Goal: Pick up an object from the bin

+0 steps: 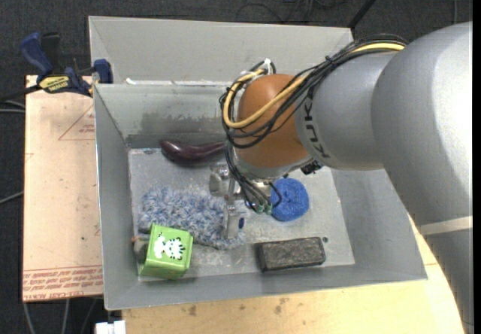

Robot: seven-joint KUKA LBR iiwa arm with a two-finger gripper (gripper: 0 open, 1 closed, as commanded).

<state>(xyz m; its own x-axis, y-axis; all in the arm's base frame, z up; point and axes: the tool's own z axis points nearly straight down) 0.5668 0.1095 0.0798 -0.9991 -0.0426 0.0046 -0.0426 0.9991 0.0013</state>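
the jaws sit at the right edge of the blue-white cloth (pixel 176 212), mid bin (pixel 113 197), near a blue ball (pixel 289 199); released or clenched, i cannot tell. the cloth looks light and floppy, so pinch a raised fold.

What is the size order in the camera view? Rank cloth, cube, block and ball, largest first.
1. cloth
2. cube and block: about alike; the cube stands taller, so nearer the camera.
3. ball, partly hidden.
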